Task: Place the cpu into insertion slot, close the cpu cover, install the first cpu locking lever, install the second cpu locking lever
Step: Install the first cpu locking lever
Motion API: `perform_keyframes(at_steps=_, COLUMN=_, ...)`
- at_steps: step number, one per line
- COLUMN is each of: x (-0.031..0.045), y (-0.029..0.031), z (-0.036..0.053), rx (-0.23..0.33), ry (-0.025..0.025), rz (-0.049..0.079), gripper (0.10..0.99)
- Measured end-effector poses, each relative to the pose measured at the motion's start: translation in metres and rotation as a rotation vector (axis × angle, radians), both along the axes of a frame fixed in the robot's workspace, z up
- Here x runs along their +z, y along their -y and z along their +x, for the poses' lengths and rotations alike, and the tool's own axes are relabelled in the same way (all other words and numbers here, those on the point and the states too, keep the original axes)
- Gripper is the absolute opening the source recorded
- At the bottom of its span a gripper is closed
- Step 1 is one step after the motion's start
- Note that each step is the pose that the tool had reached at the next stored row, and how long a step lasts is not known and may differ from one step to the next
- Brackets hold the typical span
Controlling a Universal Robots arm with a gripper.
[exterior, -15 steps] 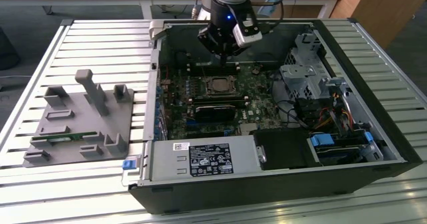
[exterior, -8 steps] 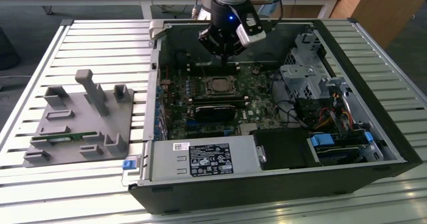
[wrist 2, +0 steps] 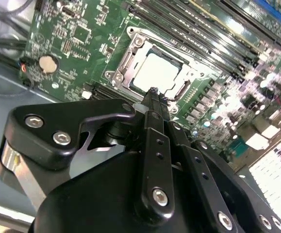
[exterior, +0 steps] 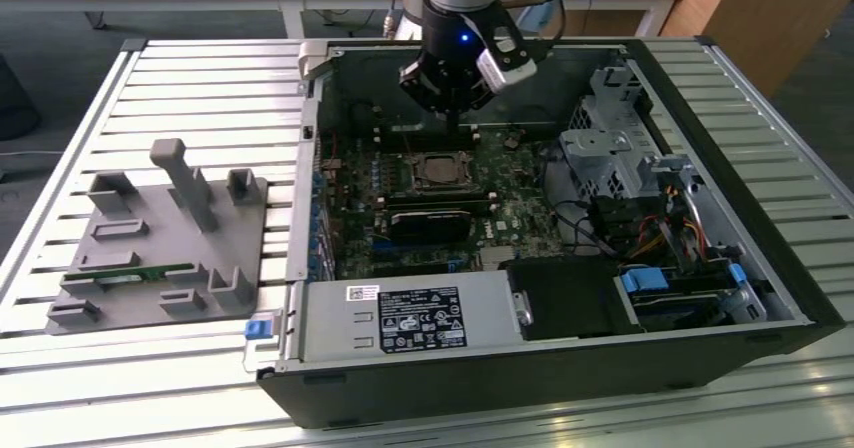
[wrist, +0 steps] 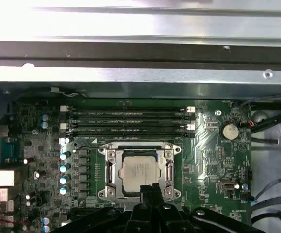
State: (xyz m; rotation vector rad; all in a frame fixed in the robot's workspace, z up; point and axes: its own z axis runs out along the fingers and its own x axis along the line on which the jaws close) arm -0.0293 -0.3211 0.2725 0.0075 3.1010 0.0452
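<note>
Silver cpu [wrist: 139,171] in insertion slot [wrist: 109,180], inside black pc case [exterior: 534,388]; end effector [wrist 2: 153,93] narrow, w/ nothing held.

white label [exterior: 418,320] on power supply [exterior: 334,326], print illegible

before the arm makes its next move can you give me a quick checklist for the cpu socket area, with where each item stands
1. The cpu is seated in the insertion slot: ok. Its silver top faces up and sits square inside the rim in both wrist views.
2. The cpu cover is down: ok. The frame looks flat around the chip.
3. The locking levers are latched: cannot tell.
4. The gripper is empty: ok. The fingers are shut with nothing between them.
5. The gripper tip is clear of the socket: ok. It sits above the socket's edge, and does not touch it.
</note>
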Motion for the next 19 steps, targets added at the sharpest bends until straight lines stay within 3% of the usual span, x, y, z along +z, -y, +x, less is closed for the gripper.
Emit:
perform_keyframes(at_steps=4, x=-0.0005, y=-0.0002, z=0.0003, rx=0.041, ry=-0.003, rz=0.0, gripper=0.106)
perform_keyframes(at_steps=9, x=-0.0003, y=-0.0004, z=0.0003, rx=0.039, ry=-0.0281, rz=0.003, gripper=0.106)
perform_keyframes(at_steps=15, x=-0.0018, y=-0.0004, z=-0.0005, rx=-0.019, ry=-0.0292, rz=0.005, gripper=0.106)
perform_keyframes(at_steps=19, x=-0.003, y=-0.0004, z=-0.0085, rx=-0.02, ry=-0.0291, rz=0.005, gripper=0.106)
